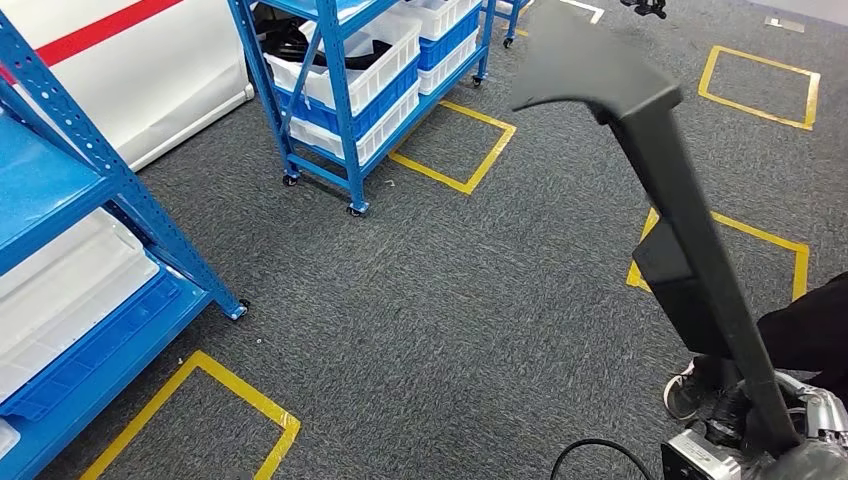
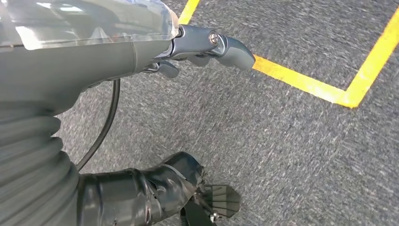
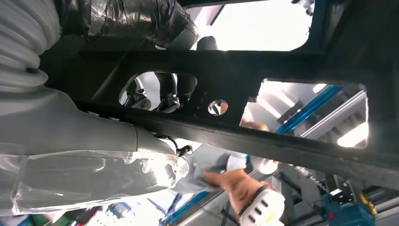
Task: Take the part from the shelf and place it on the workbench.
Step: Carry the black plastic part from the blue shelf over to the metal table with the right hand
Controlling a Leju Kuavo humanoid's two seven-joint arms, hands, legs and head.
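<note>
The part (image 1: 690,250) is a long black plastic piece with a bent, wider top end. It rises slanting from the lower right corner of the head view. My right hand (image 1: 790,440) grips its lower end there. In the right wrist view the part (image 3: 226,70) crosses close in front of the camera, showing several cut-out holes, and my right hand (image 3: 94,136) wraps around it. My left hand (image 2: 141,52) hangs over the grey carpet with its thumb and dark fingers apart and nothing in it.
A blue shelf (image 1: 100,200) with white bins stands at the near left. Another blue wheeled shelf (image 1: 350,60) holds white bins at the back. Yellow tape squares (image 1: 460,150) mark the carpet. A person's shoe (image 1: 685,390) is beside my right hand.
</note>
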